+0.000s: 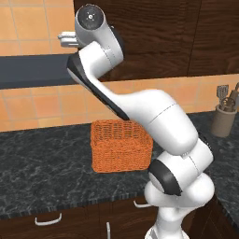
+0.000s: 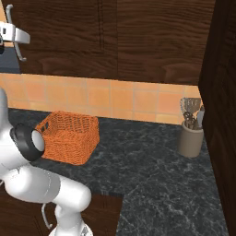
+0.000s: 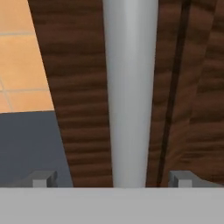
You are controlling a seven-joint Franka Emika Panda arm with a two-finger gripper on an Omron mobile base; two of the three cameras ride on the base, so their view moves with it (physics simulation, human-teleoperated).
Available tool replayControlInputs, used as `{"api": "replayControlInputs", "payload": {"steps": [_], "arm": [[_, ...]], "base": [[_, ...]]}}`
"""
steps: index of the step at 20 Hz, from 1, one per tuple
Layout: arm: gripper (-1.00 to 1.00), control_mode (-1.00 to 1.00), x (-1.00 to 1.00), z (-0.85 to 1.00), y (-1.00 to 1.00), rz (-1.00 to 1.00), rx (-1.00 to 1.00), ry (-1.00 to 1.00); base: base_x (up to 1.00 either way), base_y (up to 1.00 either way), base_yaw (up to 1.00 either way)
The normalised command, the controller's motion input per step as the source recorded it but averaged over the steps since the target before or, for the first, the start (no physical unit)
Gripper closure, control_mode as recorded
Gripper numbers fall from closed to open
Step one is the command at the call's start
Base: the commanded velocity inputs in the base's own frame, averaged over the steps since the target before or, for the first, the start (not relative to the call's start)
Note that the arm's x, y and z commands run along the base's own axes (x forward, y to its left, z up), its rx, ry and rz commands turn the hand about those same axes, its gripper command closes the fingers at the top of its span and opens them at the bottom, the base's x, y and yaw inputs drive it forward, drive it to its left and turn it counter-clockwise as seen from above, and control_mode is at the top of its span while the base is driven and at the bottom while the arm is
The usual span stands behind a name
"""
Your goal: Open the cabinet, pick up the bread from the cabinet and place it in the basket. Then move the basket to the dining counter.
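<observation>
The dark brown wood cabinet (image 1: 158,32) (image 2: 69,32) hangs over the counter with its door flush. In the hand view its long silver bar handle (image 3: 129,87) runs up the door (image 3: 74,65). My gripper (image 3: 113,179) is open, with one fingertip (image 3: 43,178) on each side of the handle and not touching it. The hand (image 1: 67,39) is high at the cabinet's left edge. The square orange wicker basket (image 1: 121,144) (image 2: 69,136) stands on the black granite below and looks empty. The bread is hidden, and the dining counter is out of view.
The black speckled counter (image 1: 46,163) (image 2: 152,175) carries a grey-brown utensil holder (image 1: 224,119) (image 2: 190,138) at the right. A tall dark wood panel (image 2: 223,115) closes off the right side. Low drawers with short silver handles (image 1: 48,218) sit under the counter. A dark grey ledge (image 1: 32,70) juts out left of the cabinet.
</observation>
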Motion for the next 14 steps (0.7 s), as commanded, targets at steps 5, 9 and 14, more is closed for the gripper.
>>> {"api": "replayControlInputs", "payload": {"steps": [5, 9, 14], "arm": [[-1.00, -1.00, 0.56, -0.01, 0.00, 0.00, 0.01, 0.00], [1.00, -1.00, 0.30, -0.35, 0.00, 0.00, 0.01, -0.10], [1.00, -1.00, 0.38, -0.57, -0.02, 0.00, 0.06, -0.25]], "base": [[0.00, 0.00, 0.00], [0.00, 0.00, 0.00], [0.00, 0.00, 0.00]]}}
